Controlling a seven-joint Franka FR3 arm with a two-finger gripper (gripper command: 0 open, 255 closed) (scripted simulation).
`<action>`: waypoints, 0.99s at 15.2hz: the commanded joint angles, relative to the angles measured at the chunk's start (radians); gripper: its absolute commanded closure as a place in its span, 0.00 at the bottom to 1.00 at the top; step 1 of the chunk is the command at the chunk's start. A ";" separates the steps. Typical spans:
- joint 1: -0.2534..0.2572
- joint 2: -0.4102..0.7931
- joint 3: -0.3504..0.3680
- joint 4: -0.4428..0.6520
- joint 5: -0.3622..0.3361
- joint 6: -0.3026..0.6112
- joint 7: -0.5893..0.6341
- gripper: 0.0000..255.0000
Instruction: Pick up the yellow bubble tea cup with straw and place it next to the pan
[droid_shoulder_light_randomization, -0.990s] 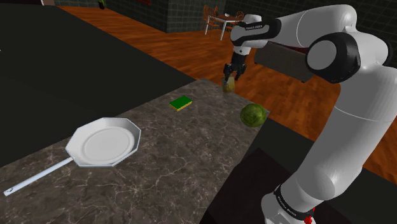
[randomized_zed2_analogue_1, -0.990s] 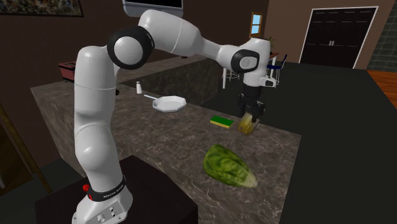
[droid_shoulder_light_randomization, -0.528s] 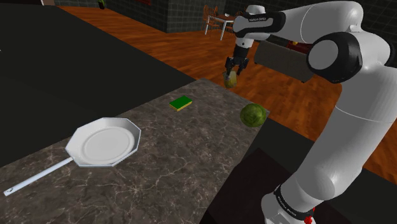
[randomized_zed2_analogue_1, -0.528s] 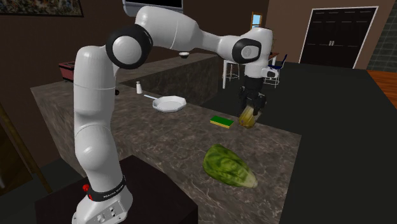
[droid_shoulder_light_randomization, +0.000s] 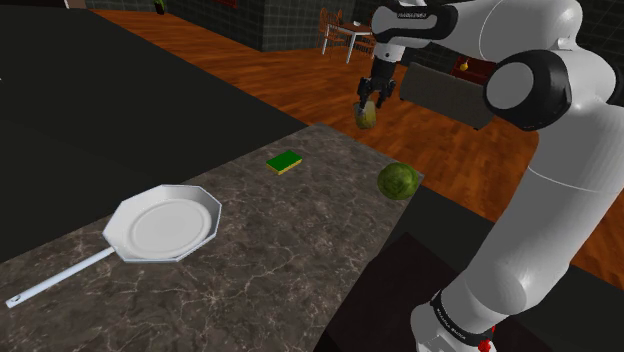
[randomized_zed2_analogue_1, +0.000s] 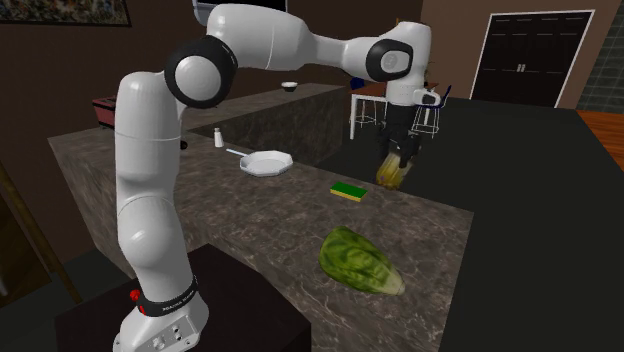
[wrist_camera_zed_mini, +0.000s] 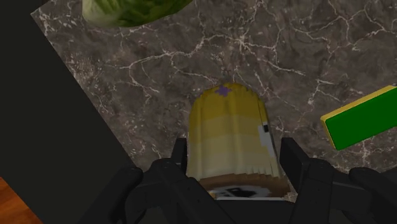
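Wrist view, gripper (wrist_camera_zed_mini: 235, 154) clasping yellow cup (wrist_camera_zed_mini: 230, 133), purple spot (wrist_camera_zed_mini: 222, 91) at tip

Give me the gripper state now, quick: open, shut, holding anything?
Gripper: shut on the yellow cup, held above the marble counter.

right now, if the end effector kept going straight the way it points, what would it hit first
Likely the marble counter, with the held yellow cup touching down first, between the sponge and the cabbage.
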 joint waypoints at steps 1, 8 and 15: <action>-0.002 0.007 -0.001 0.039 0.001 -0.032 0.000 1.00; 0.057 -0.104 0.027 -0.070 -0.028 -0.029 0.085 1.00; 0.143 -0.264 0.098 -0.265 -0.059 0.011 0.243 1.00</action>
